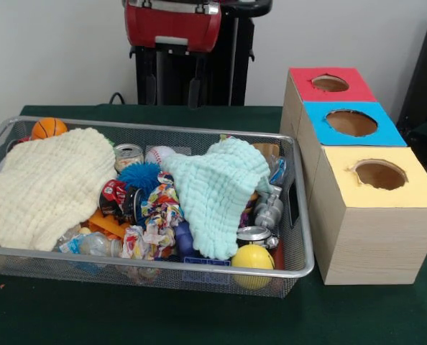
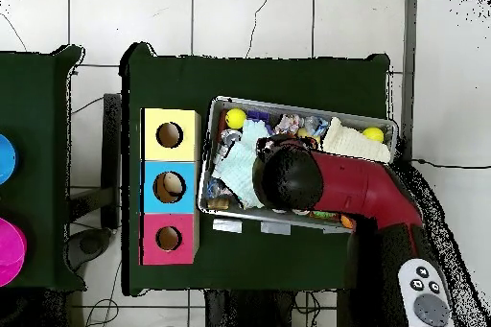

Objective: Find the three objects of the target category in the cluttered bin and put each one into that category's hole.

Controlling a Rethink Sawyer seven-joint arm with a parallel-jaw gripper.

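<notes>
Hovering arm (image 2: 369, 192) (above bin (image 1: 300, 237))

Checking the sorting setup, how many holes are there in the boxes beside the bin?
3: one in the red top farthest back, one in the blue top in the middle, one in the yellow top nearest the camera.
</notes>
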